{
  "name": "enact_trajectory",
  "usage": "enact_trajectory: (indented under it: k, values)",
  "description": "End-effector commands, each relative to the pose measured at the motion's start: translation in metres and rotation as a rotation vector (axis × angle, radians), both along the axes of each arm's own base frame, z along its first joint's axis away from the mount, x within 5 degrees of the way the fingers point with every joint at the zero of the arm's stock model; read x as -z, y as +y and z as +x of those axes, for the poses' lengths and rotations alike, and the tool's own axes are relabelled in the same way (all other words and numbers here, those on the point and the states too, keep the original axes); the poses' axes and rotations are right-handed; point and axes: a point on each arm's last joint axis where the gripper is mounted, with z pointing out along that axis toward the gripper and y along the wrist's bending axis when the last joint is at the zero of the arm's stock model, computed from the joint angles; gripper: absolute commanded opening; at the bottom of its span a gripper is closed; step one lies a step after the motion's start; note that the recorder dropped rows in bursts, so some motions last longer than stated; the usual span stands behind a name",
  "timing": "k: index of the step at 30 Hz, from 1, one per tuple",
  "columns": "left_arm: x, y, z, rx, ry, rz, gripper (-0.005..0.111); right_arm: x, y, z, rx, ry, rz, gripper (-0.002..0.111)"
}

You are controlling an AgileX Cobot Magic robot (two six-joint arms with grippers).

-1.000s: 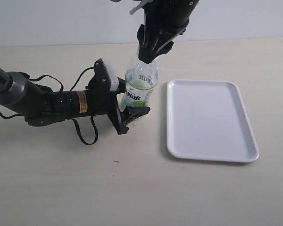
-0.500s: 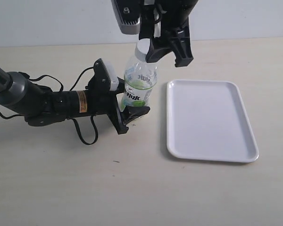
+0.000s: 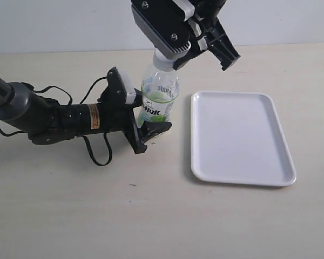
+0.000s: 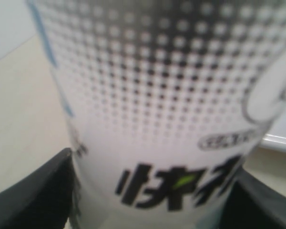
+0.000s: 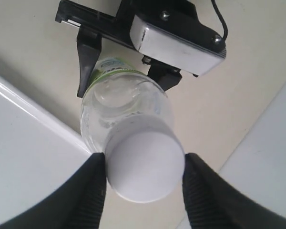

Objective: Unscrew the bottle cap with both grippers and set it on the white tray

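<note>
Right hand (image 5: 143, 162) has swung round above the bottle cap (image 3: 163, 58) since 0.5 s ago; fingers flank it, grip cannot be told | left hand (image 4: 148, 198) clamps bottle (image 3: 161, 100) upright on surface (image 3: 151, 216) | cap on neck, unscrewing judged unfinished | placement on white tray (image 3: 240, 135) outstanding

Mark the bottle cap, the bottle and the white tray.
bottle cap (image 5: 145, 164), right wrist view, flat top face.
bottle (image 3: 159, 105), exterior view, label on its body.
white tray (image 3: 237, 135), exterior view, bare floor.
</note>
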Motion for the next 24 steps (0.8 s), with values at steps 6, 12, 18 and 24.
enact_trajectory:
  k: [6,12,18,24]
  values:
    - [0.0023,-0.0013,-0.0030,0.015,0.005,0.025,0.000,-0.0051,-0.0003,0.0010,-0.046,-0.046,-0.017,0.009]
    - [0.0020,-0.0015,-0.0026,0.015,0.003,0.024,0.000,-0.0051,-0.0003,0.0010,-0.022,-0.039,-0.007,0.049]
    - [0.0013,-0.0015,-0.0025,0.015,0.002,0.023,0.000,-0.0054,0.0005,0.0014,0.145,0.005,0.070,0.069]
    - [0.0014,-0.0008,-0.0021,0.013,0.002,0.023,0.000,-0.0058,0.0008,0.0021,0.486,0.097,0.214,0.071]
